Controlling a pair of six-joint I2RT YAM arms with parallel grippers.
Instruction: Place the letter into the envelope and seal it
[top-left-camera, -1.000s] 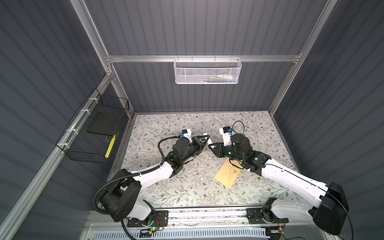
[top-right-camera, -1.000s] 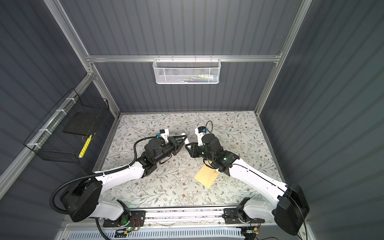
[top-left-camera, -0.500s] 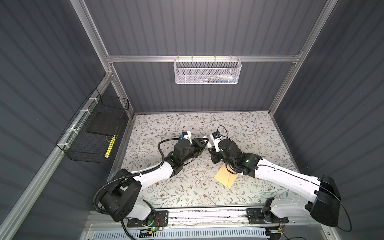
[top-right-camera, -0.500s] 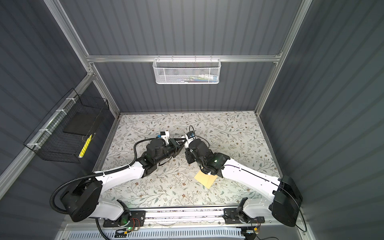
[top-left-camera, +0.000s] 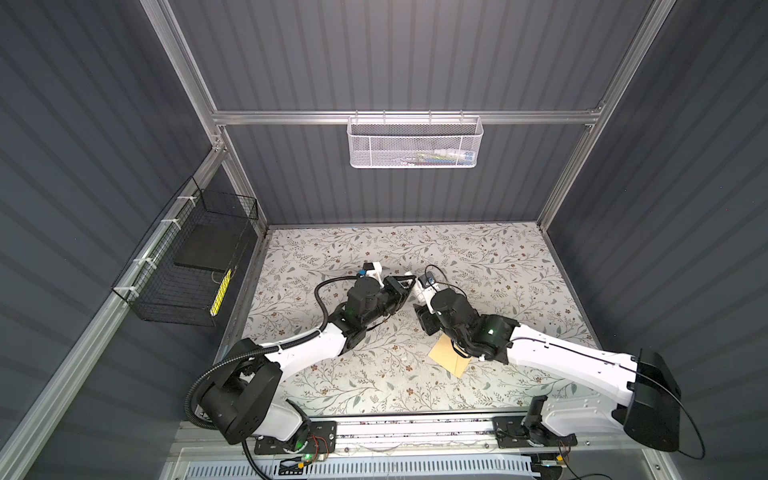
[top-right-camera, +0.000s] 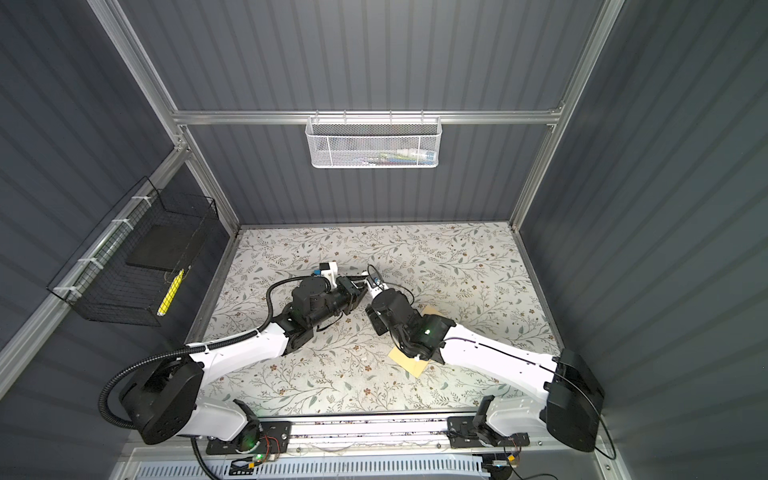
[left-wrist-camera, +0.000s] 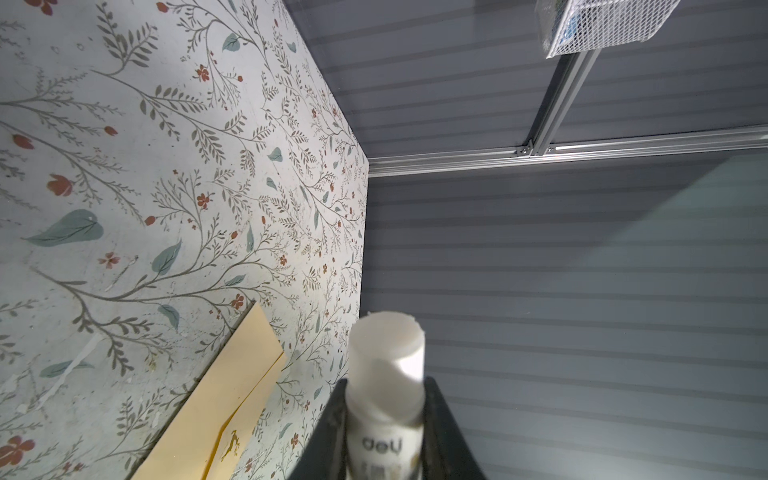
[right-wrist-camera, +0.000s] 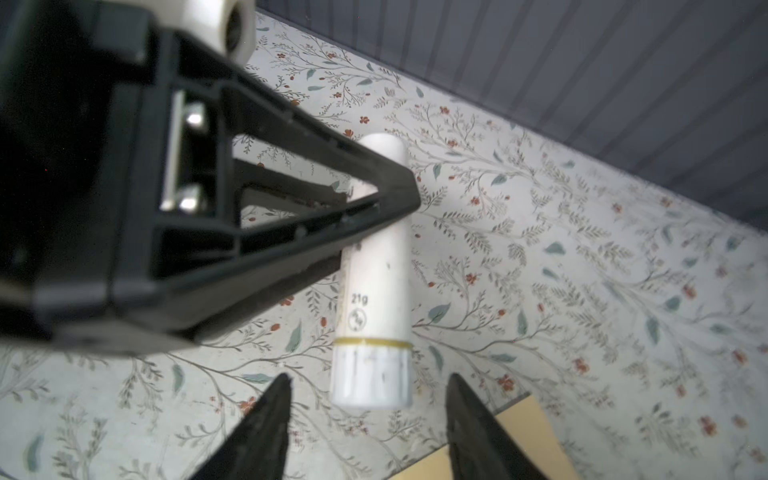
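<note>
My left gripper (left-wrist-camera: 386, 380) is shut on a white glue stick (left-wrist-camera: 386, 345), held above the floral table with its bare tip pointing away. In the right wrist view the glue stick (right-wrist-camera: 374, 291) hangs lengthwise from the left gripper's fingers (right-wrist-camera: 374, 195). My right gripper (right-wrist-camera: 370, 376) is open, its jaws on either side of the stick's ribbed base without touching it. The tan envelope (top-left-camera: 449, 357) lies flat on the table (top-left-camera: 498, 270) under the right arm, and the envelope (left-wrist-camera: 224, 399) also shows below the left gripper. The letter does not show in any view.
A white mesh basket (top-left-camera: 415, 143) hangs on the back wall. A black wire basket (top-left-camera: 195, 266) is fixed to the left wall. Dark ribbed walls close the table in on three sides. Both arms meet near the table's middle (top-right-camera: 365, 291).
The right arm has turned its wrist beside the left gripper, and its jaws have spread apart around the stick's base. The left arm has hardly moved.
</note>
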